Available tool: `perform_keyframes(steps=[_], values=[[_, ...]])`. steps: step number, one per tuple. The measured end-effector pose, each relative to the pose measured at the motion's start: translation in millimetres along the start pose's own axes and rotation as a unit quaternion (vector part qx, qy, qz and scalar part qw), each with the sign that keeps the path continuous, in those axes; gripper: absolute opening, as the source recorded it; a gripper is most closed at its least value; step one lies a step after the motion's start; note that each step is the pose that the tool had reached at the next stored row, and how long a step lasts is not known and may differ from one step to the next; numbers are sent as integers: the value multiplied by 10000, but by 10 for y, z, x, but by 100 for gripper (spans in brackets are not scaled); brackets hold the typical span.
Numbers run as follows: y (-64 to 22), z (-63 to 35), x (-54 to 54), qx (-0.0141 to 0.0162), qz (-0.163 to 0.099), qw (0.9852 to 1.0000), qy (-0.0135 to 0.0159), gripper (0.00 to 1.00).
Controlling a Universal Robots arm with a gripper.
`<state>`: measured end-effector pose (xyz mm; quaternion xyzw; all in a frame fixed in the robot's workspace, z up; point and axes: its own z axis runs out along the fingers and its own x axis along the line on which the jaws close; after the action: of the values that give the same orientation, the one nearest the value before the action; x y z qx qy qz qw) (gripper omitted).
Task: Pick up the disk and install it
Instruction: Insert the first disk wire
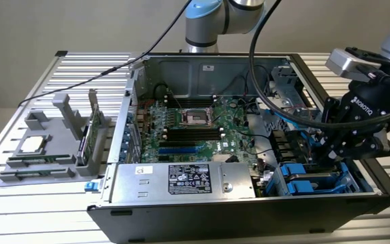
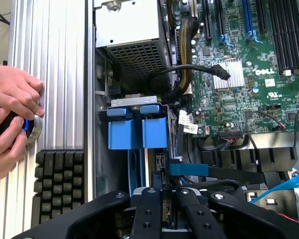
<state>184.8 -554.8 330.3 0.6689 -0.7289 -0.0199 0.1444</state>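
In the exterior view, the gripper [image 1: 332, 155] is low inside the open computer case [image 1: 249, 213], at the drive bay on the exterior view's right, just above the blue brackets [image 1: 317, 179]. The grey rack [image 1: 46, 152] stands well apart on the table. In this view I cannot tell if the fingers hold anything. In the wrist view, the two black fingers [image 2: 147, 211] stand close together with a thin upright edge between them, and I judge this to be the disk [image 2: 165, 206], held on edge over the bay near the blue carriers [image 2: 138, 127]; so the claw seems closed on the disk, though little of the disk is visible. A person's hands [image 2: 12, 119] rest on a round device beside a keyboard [image 2: 60, 184]. The disk is probably quite heavy for its size, stiff, and sensitive to shocks; its metal faces may be slippery. I think the best hold is on the two flat sides or the plastic frame, away from the connector end.
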Motion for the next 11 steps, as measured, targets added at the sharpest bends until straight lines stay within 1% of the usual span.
perform_keyframes(steps=[11], values=[[-2,8,2,7,-25,10000,7,17]])
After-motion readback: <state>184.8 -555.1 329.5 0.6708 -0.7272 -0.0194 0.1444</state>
